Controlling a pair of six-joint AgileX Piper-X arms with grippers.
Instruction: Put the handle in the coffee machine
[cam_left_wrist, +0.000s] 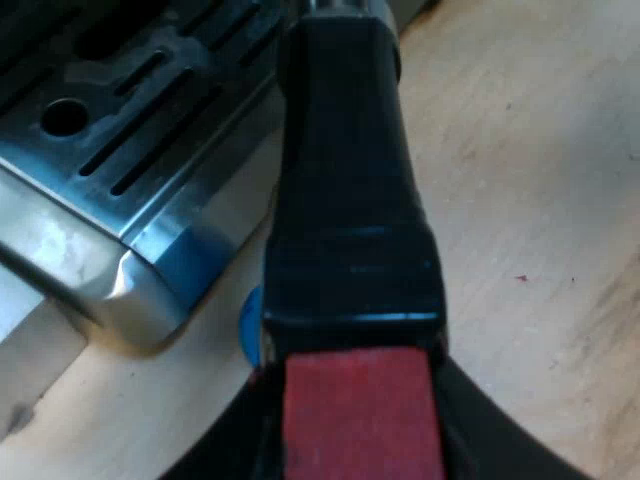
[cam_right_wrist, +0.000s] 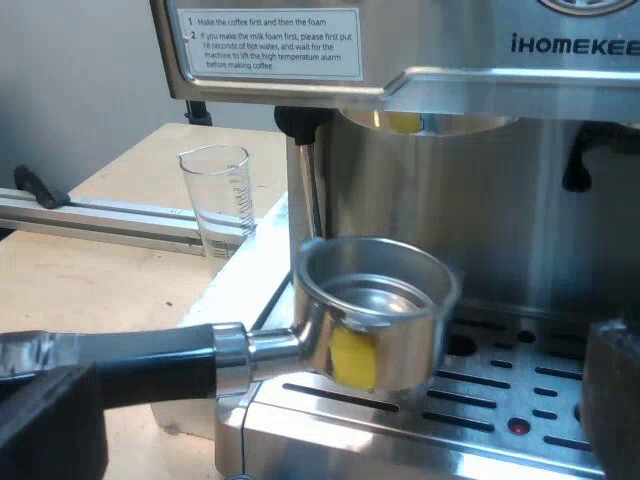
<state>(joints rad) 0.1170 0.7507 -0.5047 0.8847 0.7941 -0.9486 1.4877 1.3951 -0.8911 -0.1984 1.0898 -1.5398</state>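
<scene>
My left pincer (cam_left_wrist: 355, 435) is clenched on the red end of the round steel filter holder with its dark handle (cam_right_wrist: 375, 310). It grips far back, I judge so that the basket reaches out free. The basket hangs over the slotted steel drip tray (cam_right_wrist: 480, 395) of the stainless espresso machine (cam_right_wrist: 480, 190), below the round brew socket (cam_right_wrist: 420, 118) and not yet locked in. My right pincer (cam_right_wrist: 330, 420) stands released near the tray, probably ready to steady things.
</scene>
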